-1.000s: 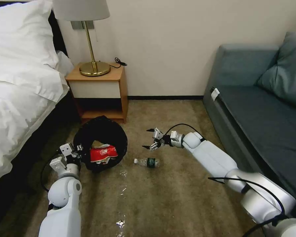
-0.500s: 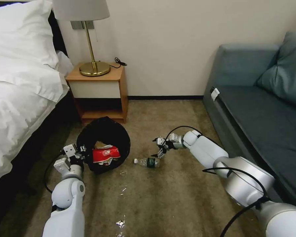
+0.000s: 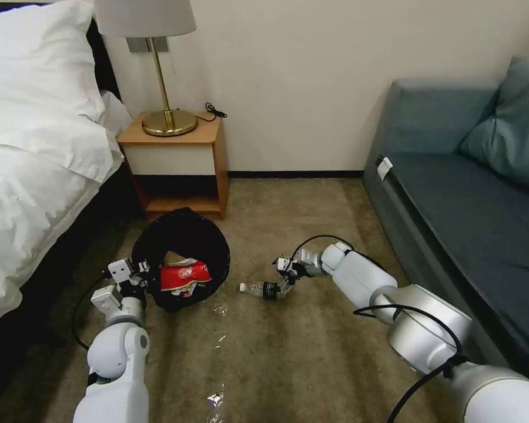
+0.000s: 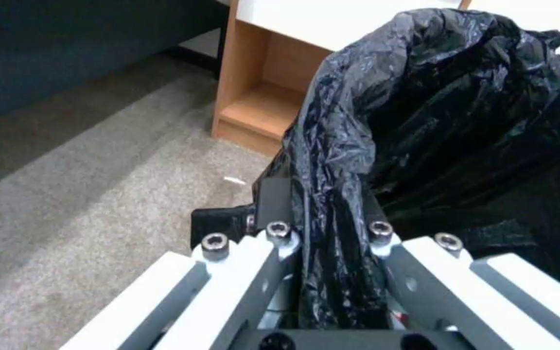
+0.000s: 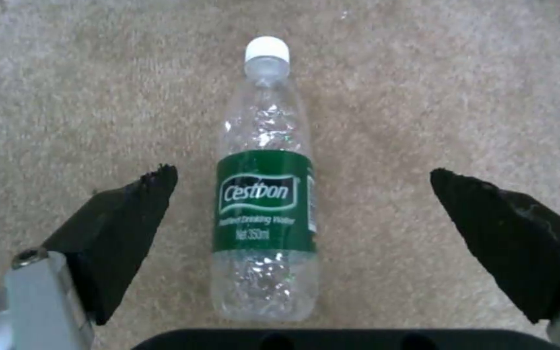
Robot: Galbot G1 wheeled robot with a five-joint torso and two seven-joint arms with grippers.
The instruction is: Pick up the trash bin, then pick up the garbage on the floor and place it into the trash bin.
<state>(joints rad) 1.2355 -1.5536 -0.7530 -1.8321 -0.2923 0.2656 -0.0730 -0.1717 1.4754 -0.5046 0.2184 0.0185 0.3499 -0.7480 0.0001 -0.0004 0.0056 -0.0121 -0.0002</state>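
On the carpet lies one clear bottle (image 3: 263, 289), right of one trash bin (image 3: 181, 257) holding a red-and-white wrapper (image 3: 184, 274). Left gripper (image 4: 324, 221) fingers clench the bin's black liner. Right gripper (image 5: 303, 194) fingers spread apart either side of the bottle.

The bottle (image 3: 263, 289) lies on the carpet (image 3: 288, 352) right of my trash bin (image 3: 182, 255) (nightstand (image 3: 176, 164) behind it).

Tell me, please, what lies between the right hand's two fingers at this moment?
In the right wrist view, the clear bottle lies on the carpet between the open right hand's fingers, touching neither.
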